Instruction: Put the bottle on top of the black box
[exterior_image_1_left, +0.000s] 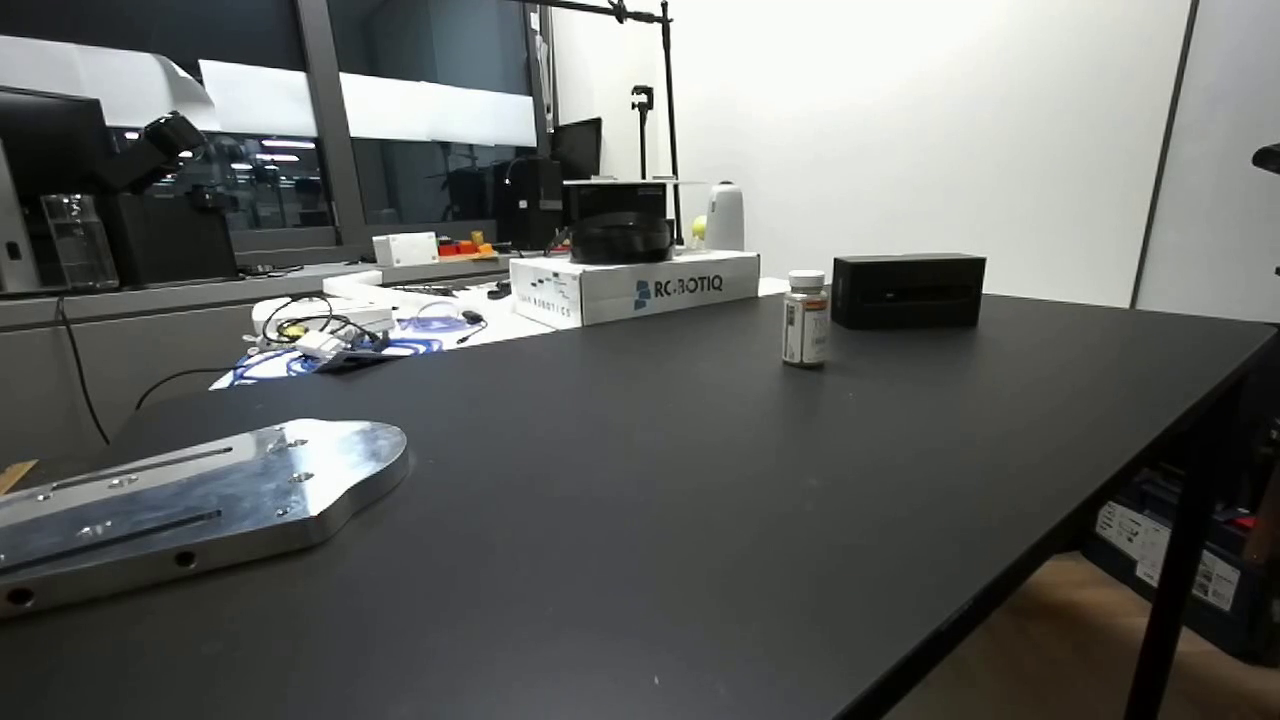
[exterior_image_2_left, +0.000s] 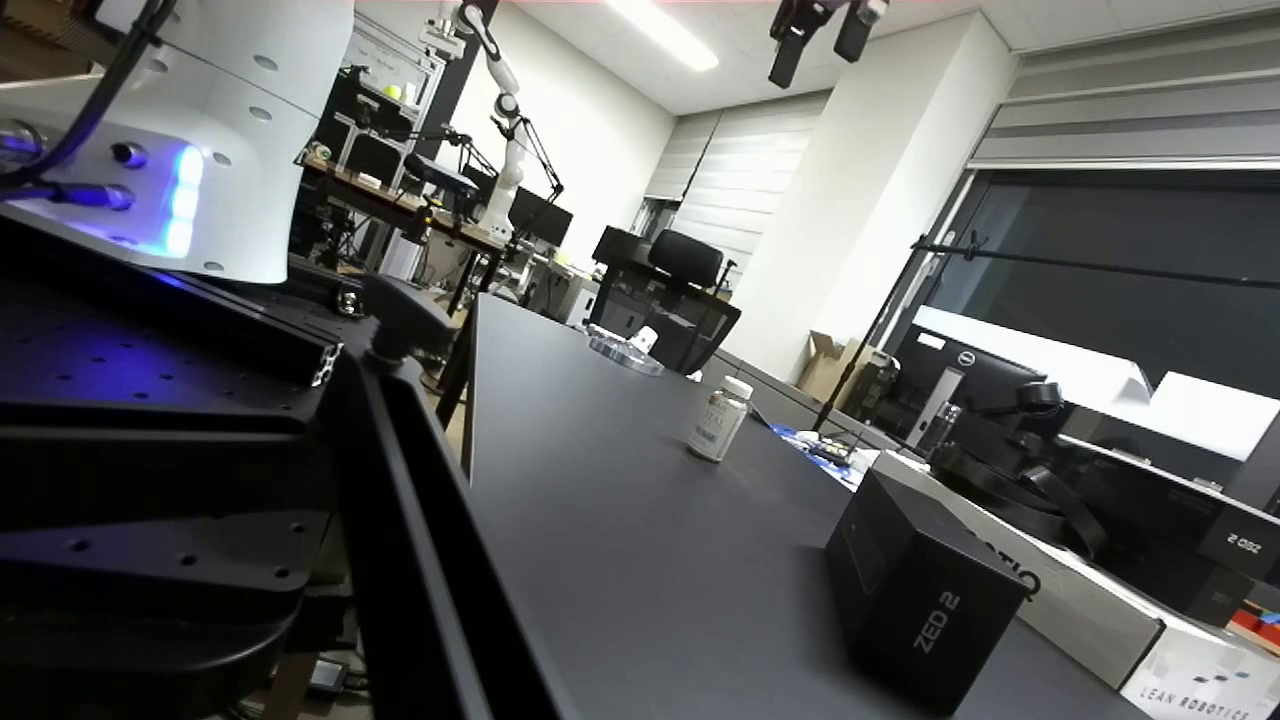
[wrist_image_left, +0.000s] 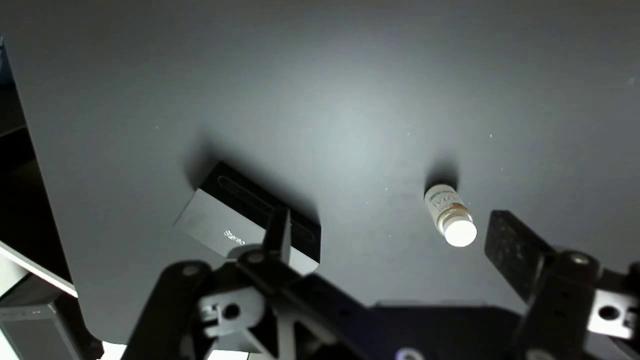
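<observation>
The bottle is small and clear, with a white cap and a pale label. It stands upright on the dark table, apart from the black box. In an exterior view the bottle is behind the box, which is marked ZED 2. My gripper is high above the table there. In the wrist view my gripper is open and empty. The bottle appears below, between the fingers and nearer the right one. The left finger partly hides the box.
A silver metal plate lies at the table's near left corner in an exterior view. A long white box with dark lettering and cables are beyond the table edge. The white robot base stands beside the table.
</observation>
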